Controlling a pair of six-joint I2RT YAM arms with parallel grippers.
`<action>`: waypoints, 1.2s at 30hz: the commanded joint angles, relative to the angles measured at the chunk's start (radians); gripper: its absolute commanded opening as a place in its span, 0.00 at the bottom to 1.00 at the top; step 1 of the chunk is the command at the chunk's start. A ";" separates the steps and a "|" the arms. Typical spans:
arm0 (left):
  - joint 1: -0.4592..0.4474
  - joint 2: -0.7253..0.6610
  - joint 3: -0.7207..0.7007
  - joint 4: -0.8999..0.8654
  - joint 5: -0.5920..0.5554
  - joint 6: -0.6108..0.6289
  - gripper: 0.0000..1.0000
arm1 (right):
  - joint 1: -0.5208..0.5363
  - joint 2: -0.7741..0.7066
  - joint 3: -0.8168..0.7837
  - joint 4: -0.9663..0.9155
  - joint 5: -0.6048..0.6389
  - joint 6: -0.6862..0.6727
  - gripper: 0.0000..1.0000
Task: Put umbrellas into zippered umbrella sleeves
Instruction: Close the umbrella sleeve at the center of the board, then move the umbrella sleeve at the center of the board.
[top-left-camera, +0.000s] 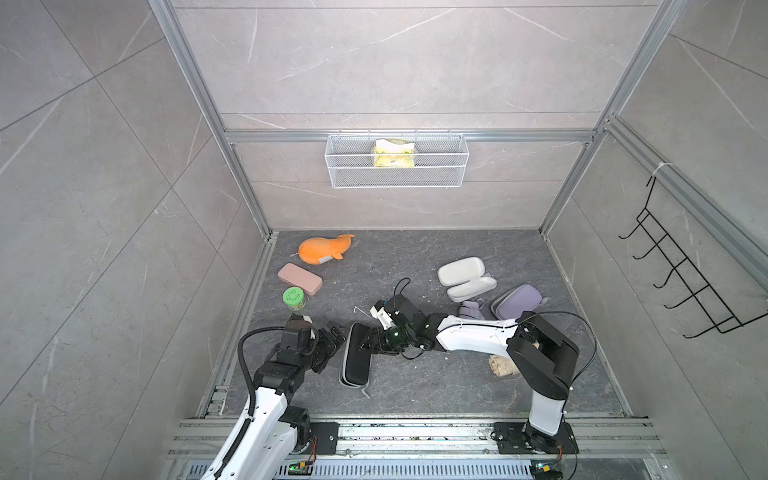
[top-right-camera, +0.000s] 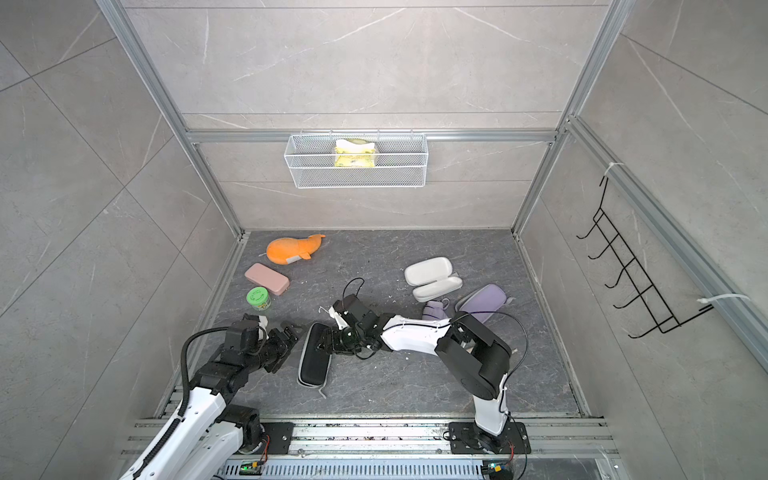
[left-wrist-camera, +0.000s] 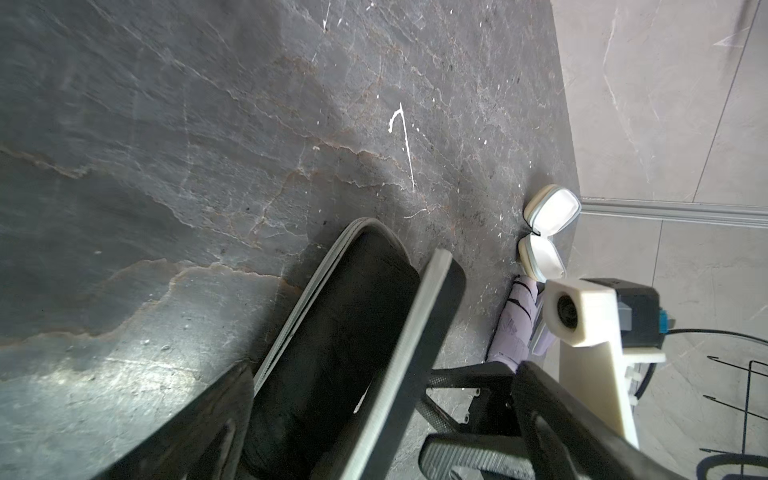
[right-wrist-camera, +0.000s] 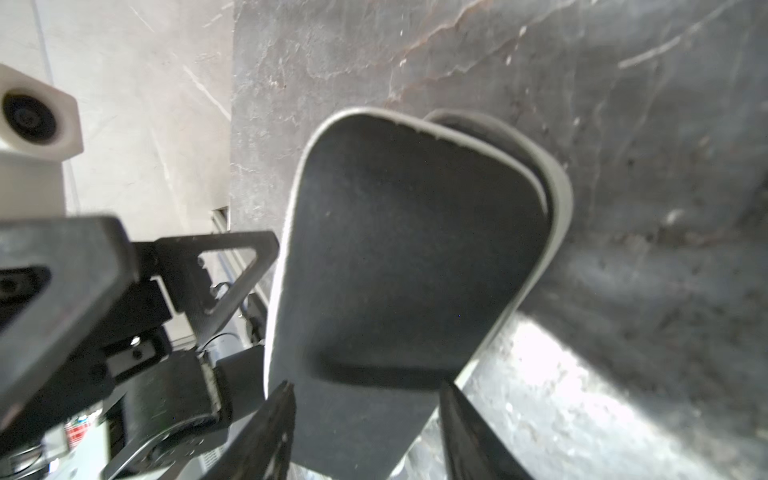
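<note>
Closing looks like the step: black sleeve (top-left-camera: 356, 359) lies ajar on floor (top-left-camera: 415, 386). Left gripper (top-left-camera: 336, 333) spread, just beside it. Right gripper (right-wrist-camera: 365, 399) straddles lid (right-wrist-camera: 415, 249) end; pinch unclear. Seat lid square before zipping.

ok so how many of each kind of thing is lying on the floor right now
sleeves: 3 (black sleeve, cream sleeve, lavender sleeve)
umbrellas in view: 2 (lavender umbrella, beige umbrella, both partly hidden)
pink case: 1
plush whale: 1
green-lidded jar: 1
total: 8
</note>
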 joint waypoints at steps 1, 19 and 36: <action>-0.006 0.023 -0.026 0.022 0.041 0.028 0.99 | 0.028 0.058 0.079 -0.141 0.105 -0.012 0.49; -0.187 0.302 -0.042 0.122 -0.075 0.083 0.73 | -0.045 -0.140 -0.076 0.017 -0.005 -0.109 0.41; -0.187 0.794 0.272 0.196 0.110 0.478 0.66 | -0.023 -0.330 -0.462 0.200 0.279 -0.920 0.40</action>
